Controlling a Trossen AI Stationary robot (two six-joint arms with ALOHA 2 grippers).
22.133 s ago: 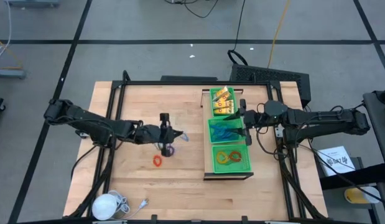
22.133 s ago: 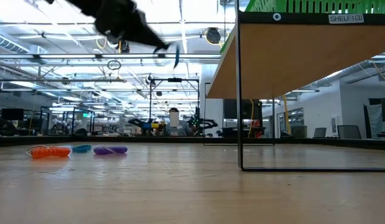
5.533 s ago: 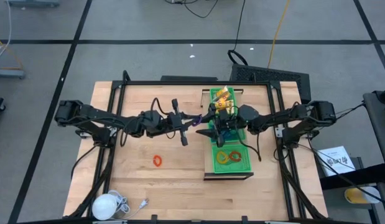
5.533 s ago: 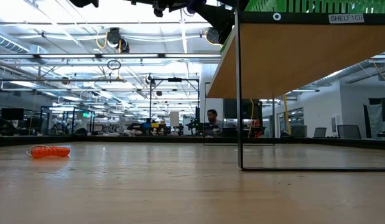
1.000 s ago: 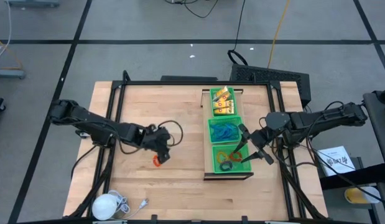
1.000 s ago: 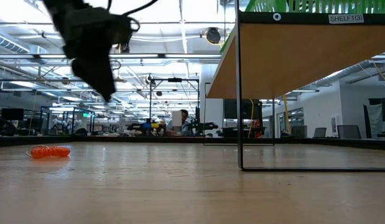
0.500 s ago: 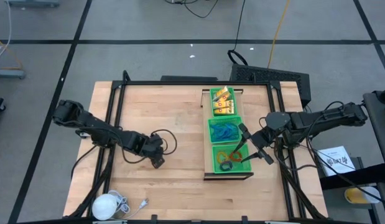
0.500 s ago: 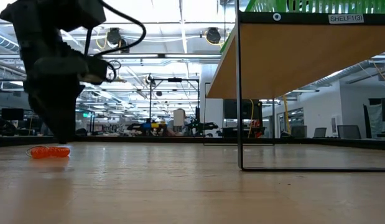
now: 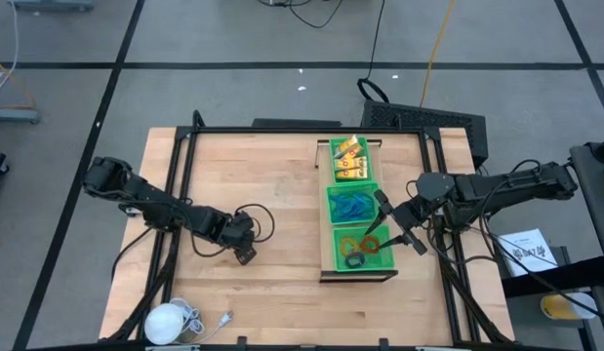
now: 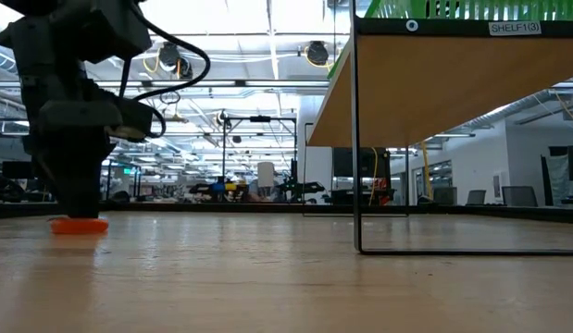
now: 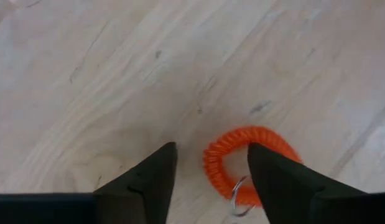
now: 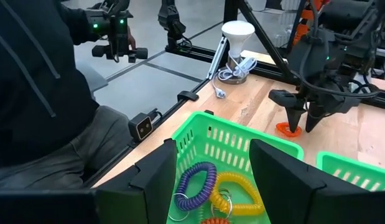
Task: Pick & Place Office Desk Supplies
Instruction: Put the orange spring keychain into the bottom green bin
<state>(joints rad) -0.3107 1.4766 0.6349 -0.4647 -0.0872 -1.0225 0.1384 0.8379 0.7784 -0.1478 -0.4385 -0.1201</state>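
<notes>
An orange coil ring lies flat on the wooden table, left of the shelf. My left gripper points down at it, open: one finger stands outside the ring, the other over its middle, with one side of the coil between them. In the low view the fingers reach down to the ring. My right gripper hovers open above the near green basket, which holds purple, yellow and orange rings. The middle basket holds blue clips and the far one yellow packets. My left gripper comes from above with its fingers on either side of one side of the ring, which lies flat on the table. Whether the fingers touch the coil, I cannot tell.
The three green baskets stand in a row on a raised wooden shelf on thin black legs at the table's right. A white round object with a cord sits at the near left corner. A person in dark clothes sits beyond the near edge.
My left gripper has come down to the table and gone a little toward the near edge, rolling as it went, and now stands over the orange ring. The ring has stayed where it was.
</notes>
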